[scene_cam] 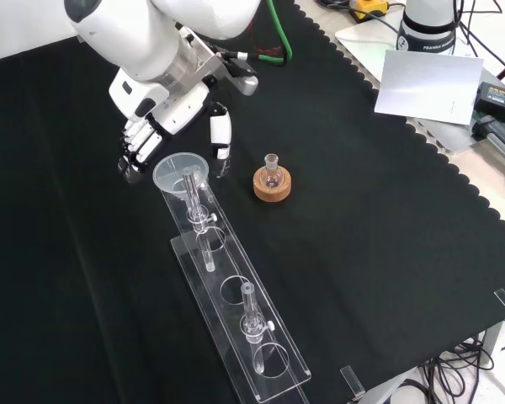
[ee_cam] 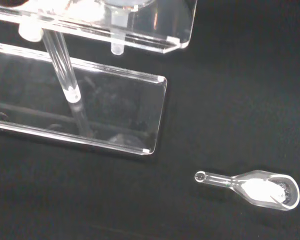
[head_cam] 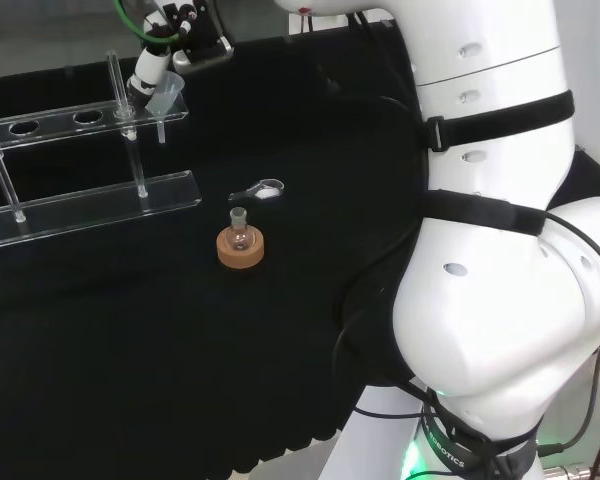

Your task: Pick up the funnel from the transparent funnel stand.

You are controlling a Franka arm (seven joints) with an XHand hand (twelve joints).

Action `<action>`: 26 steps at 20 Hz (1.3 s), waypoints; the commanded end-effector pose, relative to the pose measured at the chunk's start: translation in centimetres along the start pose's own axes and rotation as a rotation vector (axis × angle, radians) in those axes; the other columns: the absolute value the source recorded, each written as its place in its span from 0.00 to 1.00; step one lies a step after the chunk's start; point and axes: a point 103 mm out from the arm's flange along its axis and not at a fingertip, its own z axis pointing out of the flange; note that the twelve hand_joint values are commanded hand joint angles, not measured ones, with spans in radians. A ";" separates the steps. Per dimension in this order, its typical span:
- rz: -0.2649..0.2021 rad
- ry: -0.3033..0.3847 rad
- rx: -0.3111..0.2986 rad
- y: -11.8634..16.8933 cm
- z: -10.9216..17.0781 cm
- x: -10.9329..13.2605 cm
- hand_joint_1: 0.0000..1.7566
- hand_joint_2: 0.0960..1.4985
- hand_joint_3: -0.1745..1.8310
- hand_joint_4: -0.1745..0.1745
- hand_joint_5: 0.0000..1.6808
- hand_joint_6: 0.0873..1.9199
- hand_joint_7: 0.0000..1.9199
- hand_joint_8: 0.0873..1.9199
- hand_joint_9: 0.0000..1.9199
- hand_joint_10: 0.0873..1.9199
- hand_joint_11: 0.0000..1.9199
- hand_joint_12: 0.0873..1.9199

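The hand hovers just behind the funnel seated in the clear funnel stand, fingers relaxed, empty; its palm is hidden by the arm's link.

Arm base ring: I can see white lettering on the black ring in the head view, but I won't read it off, since it is a maker's name.
Funnel stand: no marks or numbers I can read.
Flask: no label I can make out.
Paper sheet: blank from here.
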 end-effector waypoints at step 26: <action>0.056 -0.153 -0.272 -0.9 -1.5 1.2 0.44 0.48 0.26 0.37 0.38 0.05 0.40 0.37 0.54 0.26 0.30 0.64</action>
